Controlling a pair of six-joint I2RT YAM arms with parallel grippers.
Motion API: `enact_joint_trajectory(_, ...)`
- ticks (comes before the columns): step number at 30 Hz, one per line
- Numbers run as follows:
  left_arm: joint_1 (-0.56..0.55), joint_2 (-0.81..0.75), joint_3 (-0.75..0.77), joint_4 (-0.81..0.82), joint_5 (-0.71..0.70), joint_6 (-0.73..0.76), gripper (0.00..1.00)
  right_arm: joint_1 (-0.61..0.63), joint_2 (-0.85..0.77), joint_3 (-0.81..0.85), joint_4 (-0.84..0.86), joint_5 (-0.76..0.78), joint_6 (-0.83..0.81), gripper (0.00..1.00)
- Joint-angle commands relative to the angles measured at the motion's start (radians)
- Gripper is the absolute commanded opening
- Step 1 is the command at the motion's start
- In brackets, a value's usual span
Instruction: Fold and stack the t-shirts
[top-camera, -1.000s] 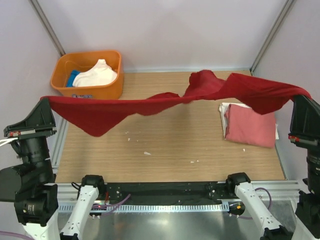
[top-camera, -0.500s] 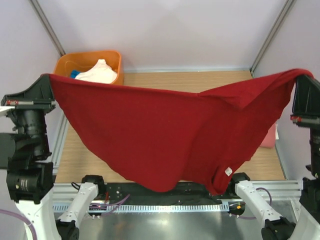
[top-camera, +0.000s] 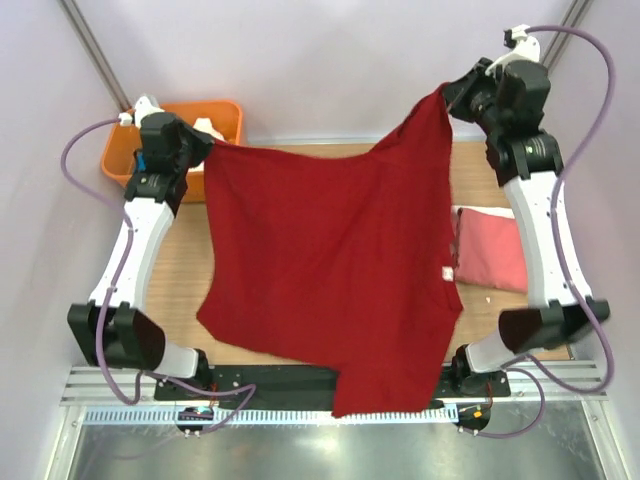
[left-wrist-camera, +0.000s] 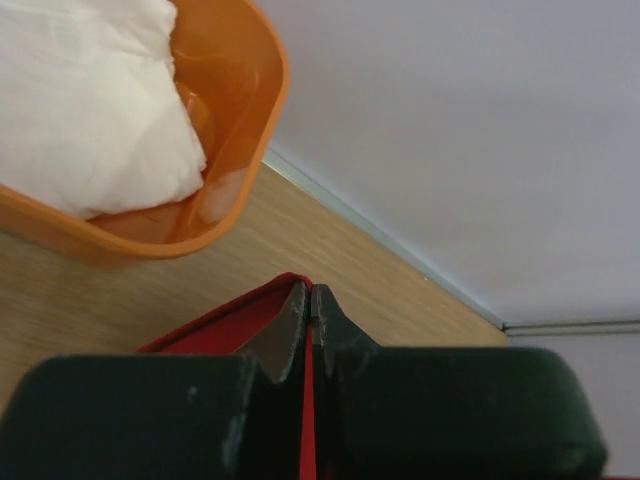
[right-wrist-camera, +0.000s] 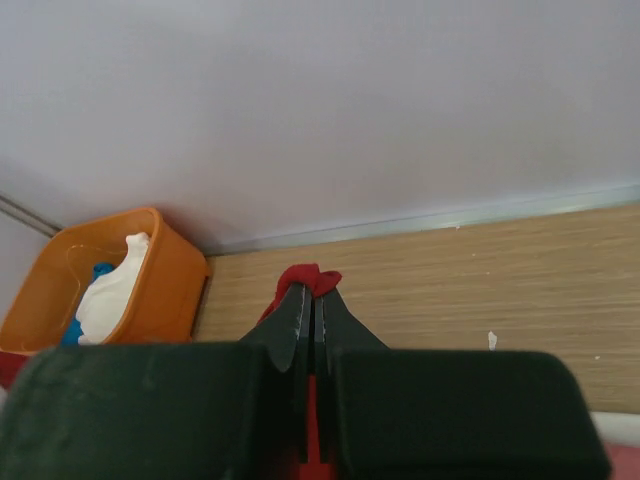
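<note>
1 red t-shirt (top-camera: 330, 260), pinched by left hand (left-wrist-camera: 310, 292) and right hand (right-wrist-camera: 313, 290), hides much table (top-camera: 170, 275).

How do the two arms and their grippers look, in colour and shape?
Both the left arm and right arm have white links with black joints. A lilac cable loops along each. The left gripper and right gripper are black, with fingers tapering to thin tips.

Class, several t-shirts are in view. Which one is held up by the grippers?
The dark red t-shirt, spread between the left gripper and right gripper. The pink t-shirt lies folded on the table; the white t-shirt sits in the orange tub.
</note>
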Motion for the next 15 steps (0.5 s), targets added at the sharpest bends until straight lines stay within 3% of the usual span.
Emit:
enact_joint_trajectory(1, 0.005, 0.040, 0.198, 0.117, 0.083, -0.042, 0.00, -0.082, 0.048, 0.234, 0.044, -0.083, 0.071, 0.01)
enact_joint_trajectory(6, 0.005, 0.101, 0.509, 0.057, 0.161, -0.075, 0.00, -0.234, 0.224, 0.634, -0.031, -0.342, 0.180, 0.01)
enact_joint_trajectory(8, 0.008, 0.133, 0.645, 0.028, 0.163, -0.079, 0.00, -0.307, 0.214, 0.619, 0.092, -0.386, 0.279, 0.01)
enact_joint_trajectory(11, 0.010, 0.173, 0.721, 0.022, 0.178, -0.085, 0.00, -0.407, 0.240, 0.595, 0.231, -0.509, 0.446, 0.01)
enact_joint_trajectory(13, 0.011, 0.193, 0.699, 0.030, 0.196, -0.090, 0.00, -0.418, 0.254, 0.541, 0.273, -0.570, 0.493, 0.01)
enact_joint_trajectory(14, 0.013, 0.190, 0.603, 0.049, 0.210, -0.093, 0.00, -0.418, 0.234, 0.488, 0.325, -0.583, 0.506, 0.01)
enact_joint_trajectory(15, 0.013, 0.183, 0.529, 0.086, 0.221, -0.096, 0.00, -0.418, 0.214, 0.322, 0.369, -0.592, 0.547, 0.01)
